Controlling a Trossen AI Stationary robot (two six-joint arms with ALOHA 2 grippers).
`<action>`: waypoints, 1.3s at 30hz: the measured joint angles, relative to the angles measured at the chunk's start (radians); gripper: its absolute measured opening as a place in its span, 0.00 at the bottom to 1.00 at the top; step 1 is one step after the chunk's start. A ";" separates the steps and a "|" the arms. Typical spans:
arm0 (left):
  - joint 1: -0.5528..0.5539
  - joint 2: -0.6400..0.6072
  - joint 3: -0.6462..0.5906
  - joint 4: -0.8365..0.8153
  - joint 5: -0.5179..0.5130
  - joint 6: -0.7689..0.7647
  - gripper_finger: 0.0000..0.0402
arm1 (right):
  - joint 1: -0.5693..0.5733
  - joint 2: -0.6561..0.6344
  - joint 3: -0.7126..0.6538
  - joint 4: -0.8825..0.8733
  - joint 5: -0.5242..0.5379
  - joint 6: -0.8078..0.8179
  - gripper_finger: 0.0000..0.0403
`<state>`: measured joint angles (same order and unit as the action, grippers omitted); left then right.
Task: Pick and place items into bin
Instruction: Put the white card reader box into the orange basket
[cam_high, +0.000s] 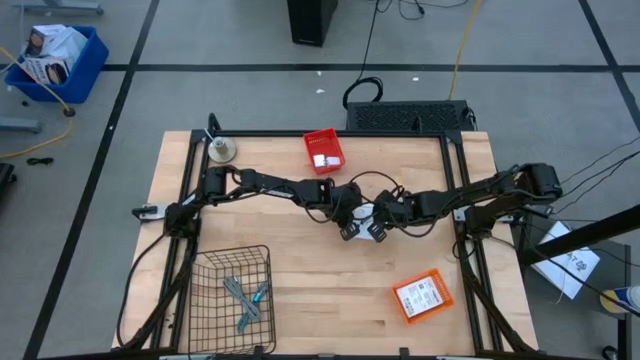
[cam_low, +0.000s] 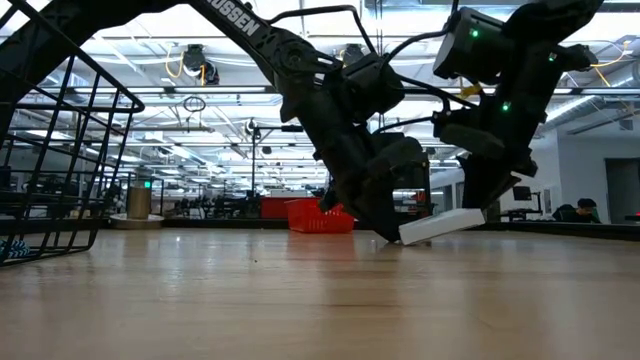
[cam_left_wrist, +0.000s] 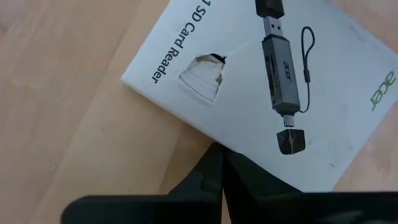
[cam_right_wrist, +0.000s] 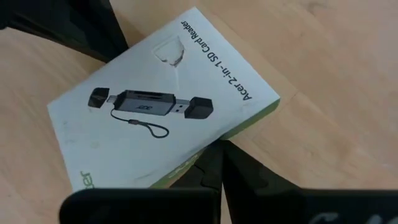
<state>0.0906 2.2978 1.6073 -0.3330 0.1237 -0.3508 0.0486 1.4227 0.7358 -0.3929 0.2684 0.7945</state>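
A flat white printed packet (cam_high: 368, 213), showing a card reader, lies mid-table between my two grippers. In the low view the packet (cam_low: 445, 225) is tilted, its left end on the wood and its right end raised. My left gripper (cam_left_wrist: 216, 149) is shut at the low end, and my right gripper (cam_right_wrist: 214, 149) is shut at the raised side. A small red bin (cam_high: 323, 150) with white blocks in it stands at the far middle. A wire basket (cam_high: 232, 300) at the near left holds a teal-handled tool and a grey metal tool. My left gripper meets the packet's edge (cam_left_wrist: 205, 134) with its shut fingertips, slanting down from the table's left side. That end of the packet (cam_low: 405, 238) rests on the table. My right gripper has its shut fingertips at the packet's green-sided long edge (cam_right_wrist: 205, 142), slanting down from the table's right; the tips seem to reach under that edge. This side of the packet (cam_low: 478, 214) is raised off the wood.
An orange basket with a white labelled item in it stands at the near right. A round silver disc (cam_high: 221, 150) sits at the far left corner. Bare wood stretches between the wire basket and the orange basket.
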 joint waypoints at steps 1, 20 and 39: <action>0.000 0.000 0.000 0.000 0.000 0.001 0.03 | 0.000 0.000 0.000 0.000 0.001 -0.004 0.00; -0.002 0.000 0.000 -0.006 0.003 0.009 0.07 | 0.033 -0.054 0.002 0.018 0.052 -0.067 0.00; -0.004 0.003 0.002 0.047 0.018 0.011 0.08 | 0.047 -0.094 0.007 0.206 0.010 -0.075 0.00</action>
<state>0.0868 2.3009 1.6089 -0.2862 0.1418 -0.3399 0.0956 1.3284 0.7429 -0.1864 0.2789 0.7196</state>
